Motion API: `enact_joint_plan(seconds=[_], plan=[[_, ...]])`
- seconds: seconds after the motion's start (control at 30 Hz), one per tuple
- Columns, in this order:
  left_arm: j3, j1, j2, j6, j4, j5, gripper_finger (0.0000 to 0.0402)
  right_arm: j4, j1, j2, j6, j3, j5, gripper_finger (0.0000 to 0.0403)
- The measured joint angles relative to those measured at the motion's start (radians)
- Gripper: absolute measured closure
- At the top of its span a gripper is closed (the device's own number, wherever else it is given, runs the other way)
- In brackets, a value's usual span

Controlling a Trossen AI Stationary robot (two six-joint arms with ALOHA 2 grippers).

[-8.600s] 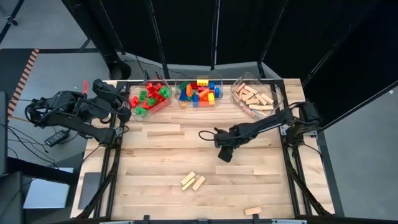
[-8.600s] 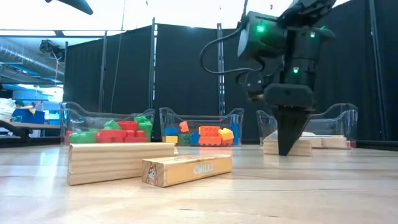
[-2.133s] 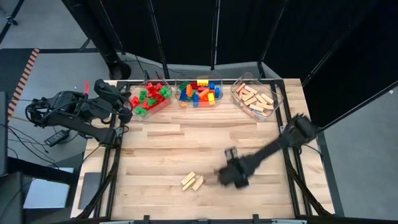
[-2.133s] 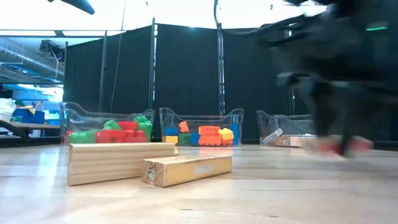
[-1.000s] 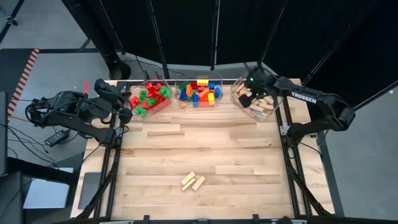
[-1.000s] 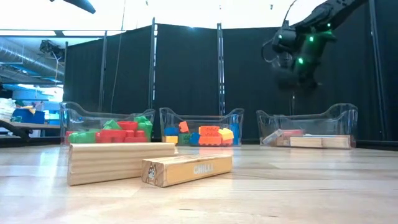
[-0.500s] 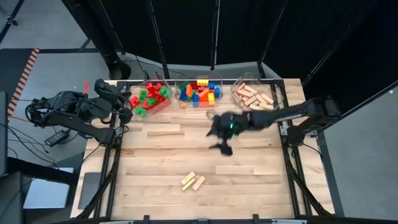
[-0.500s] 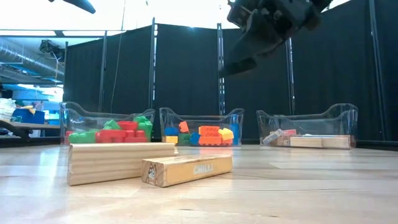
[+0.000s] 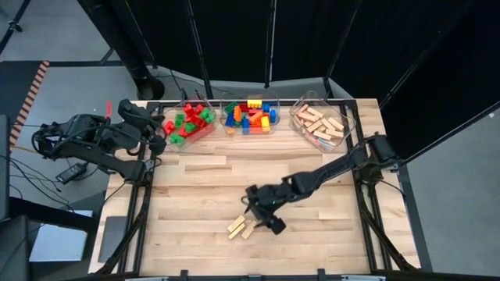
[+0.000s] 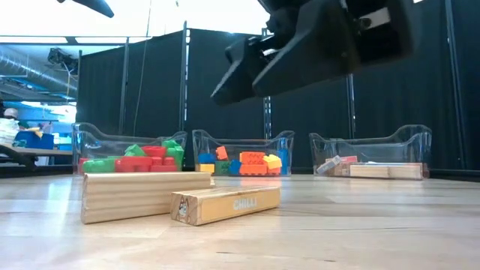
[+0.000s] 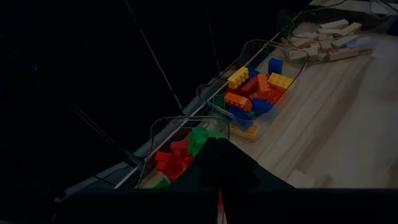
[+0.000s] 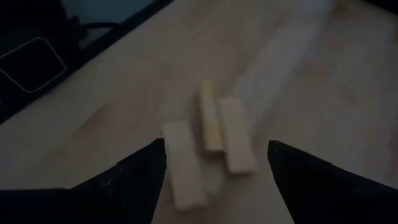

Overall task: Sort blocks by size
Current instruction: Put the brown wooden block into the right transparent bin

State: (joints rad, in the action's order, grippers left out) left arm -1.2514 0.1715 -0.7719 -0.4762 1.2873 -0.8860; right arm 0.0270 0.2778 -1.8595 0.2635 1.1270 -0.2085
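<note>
My right gripper (image 10: 315,45) fills the low view's top, blurred and cut off by the edge, and it hangs above the wooden bars. My right wrist view smears the bars. My left fingers (image 11: 217,168) are a dark shape hiding some red blocks (image 11: 177,152)

Perhaps "CHILL", on wooden bar (image 10: 225,204)

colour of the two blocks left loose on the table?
Tan wood: the two loose wooden bars lie side by side on the table; low view shows them best.
</note>
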Motion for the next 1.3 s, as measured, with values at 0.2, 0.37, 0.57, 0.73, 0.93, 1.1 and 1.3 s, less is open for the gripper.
enact_joint_plan(seconds=[0.2, 0.37, 0.57, 0.73, 0.93, 1.1, 1.3], plan=[[0.0, 0.0, 0.0, 0.0, 0.001, 0.024, 0.0397, -0.011, 0.053, -0.129, 0.031, 0.089, -0.003, 0.0111], [0.0, 0.0, 0.0, 0.0, 0.001, 0.032, 0.0397, -0.048, 0.061, -0.213, 0.016, 0.098, 0.041, 0.0121], [0.0, 0.0, 0.0, 0.0, 0.001, 0.032, 0.0397, -0.063, 0.047, -0.243, -0.066, 0.104, 0.06, 0.0146], [0.0, 0.0, 0.0, 0.0, 0.001, 0.032, 0.0397, -0.116, 0.043, -0.235, -0.083, 0.106, 0.118, 0.0277], [0.0, 0.0, 0.0, 0.0, 0.007, 0.032, 0.0397, -0.137, 0.041, -0.23, -0.147, 0.105, 0.1, 0.0283], [0.0, 0.0, 0.0, 0.0, 0.023, 0.031, 0.0397, -0.246, 0.022, -0.176, -0.27, 0.098, 0.147, 0.0283], [0.0, 0.0, 0.0, 0.0, 0.023, 0.02, 0.0397, -0.506, -0.084, -0.034, -0.313, 0.092, 0.321, 0.0283]])
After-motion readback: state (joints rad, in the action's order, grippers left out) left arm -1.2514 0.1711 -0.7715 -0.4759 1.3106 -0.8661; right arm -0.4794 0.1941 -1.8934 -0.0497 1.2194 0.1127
